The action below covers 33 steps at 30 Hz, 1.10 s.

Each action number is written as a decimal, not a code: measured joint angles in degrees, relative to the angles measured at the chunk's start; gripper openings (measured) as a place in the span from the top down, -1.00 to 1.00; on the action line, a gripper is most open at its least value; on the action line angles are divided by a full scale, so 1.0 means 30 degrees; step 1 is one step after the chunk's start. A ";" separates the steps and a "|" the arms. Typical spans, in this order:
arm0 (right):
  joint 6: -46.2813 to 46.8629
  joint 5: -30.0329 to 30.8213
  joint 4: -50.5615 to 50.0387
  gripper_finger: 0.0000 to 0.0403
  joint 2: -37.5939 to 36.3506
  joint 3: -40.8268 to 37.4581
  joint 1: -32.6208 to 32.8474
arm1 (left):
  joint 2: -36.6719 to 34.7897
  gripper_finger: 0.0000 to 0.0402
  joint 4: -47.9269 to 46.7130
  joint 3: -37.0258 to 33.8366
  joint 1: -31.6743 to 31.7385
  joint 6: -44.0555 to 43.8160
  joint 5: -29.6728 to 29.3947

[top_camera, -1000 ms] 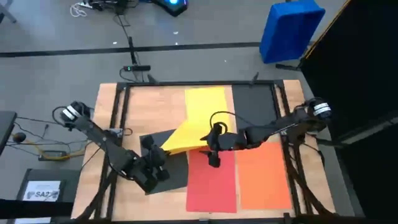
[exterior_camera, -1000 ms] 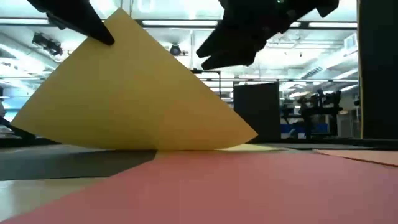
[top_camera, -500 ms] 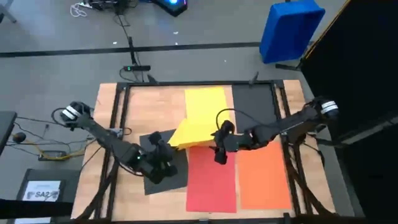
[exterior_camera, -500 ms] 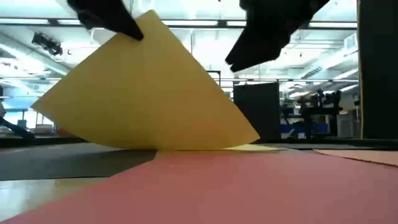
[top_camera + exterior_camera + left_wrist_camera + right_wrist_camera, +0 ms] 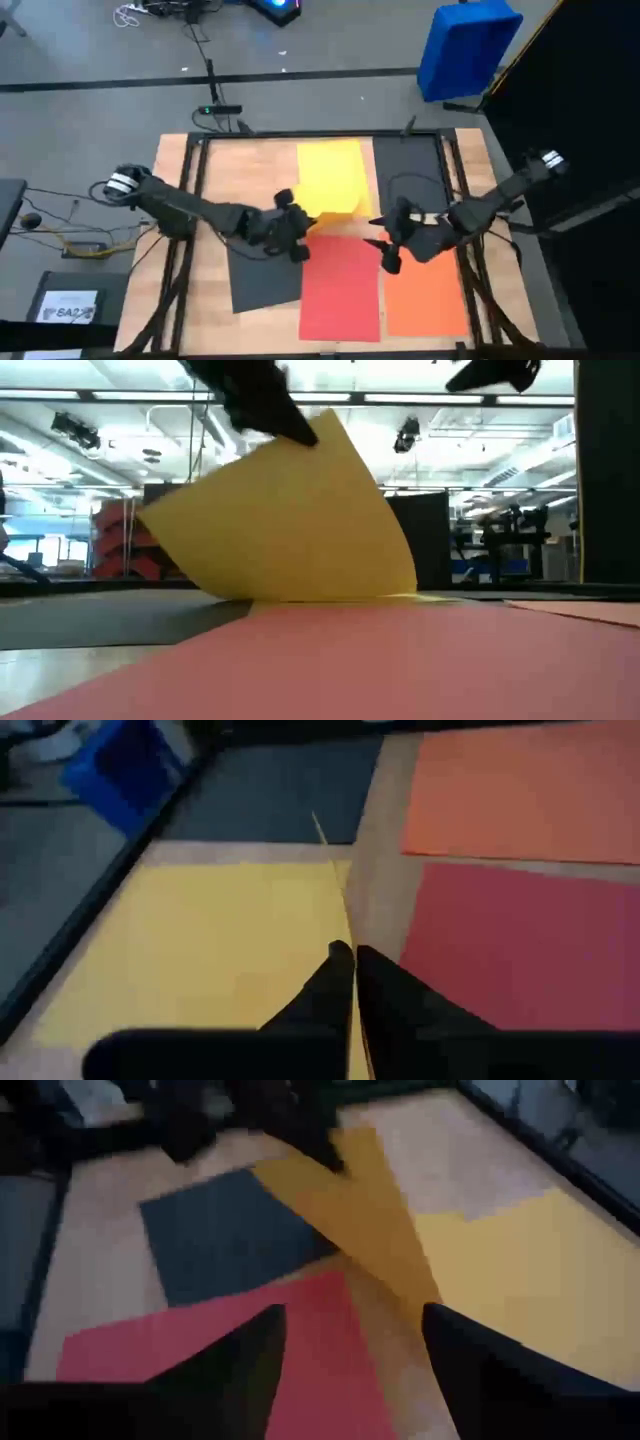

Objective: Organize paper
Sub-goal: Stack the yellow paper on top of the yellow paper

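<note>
Left gripper (image 5: 297, 243) is over the middle of the table (image 5: 170, 200), fingers pinched together on the near corner of the yellow sheet (image 5: 330, 178); the left wrist view shows the sheet's thin edge running straight into the closed fingertips (image 5: 345, 956). That corner is lifted and curled up off the wood, and in the low view it stands up like a sail, while the far part of the yellow sheet lies flat at the back of the table.

Right gripper (image 5: 386, 252) hangs just right of centre, above the seam between the red sheet (image 5: 340, 285) and the orange sheet (image 5: 425, 285), its fingers (image 5: 470, 1350) spread apart with nothing between them.

Red and orange lie flat side by side along the front edge. A dark grey sheet (image 5: 262, 280) lies left of the red one, partly under the left arm, and a second dark sheet (image 5: 408, 165) lies at the back right, beside the yellow.

Beyond the table, a blue bin (image 5: 466, 45) sits on the floor.
</note>
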 joint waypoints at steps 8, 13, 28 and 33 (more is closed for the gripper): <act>0.0281 0.0726 0.0195 0.02 0.0000 0.0001 0.0209 | 0.2893 1.00 0.2581 0.0007 0.2523 0.3150 0.4380; 0.0357 0.0823 0.0295 0.02 0.0000 0.0001 0.0151 | 0.4478 1.00 0.4316 0.0000 0.3855 0.3602 0.6077; 0.0038 0.1179 0.0704 0.02 0.0000 0.0001 0.0170 | 0.7404 1.00 0.2802 0.4644 0.4461 -0.1197 0.3066; -0.0323 0.1183 0.0640 0.02 0.0000 -0.0001 0.0429 | 0.8295 1.00 -0.0232 0.6089 0.4517 -0.1444 0.0699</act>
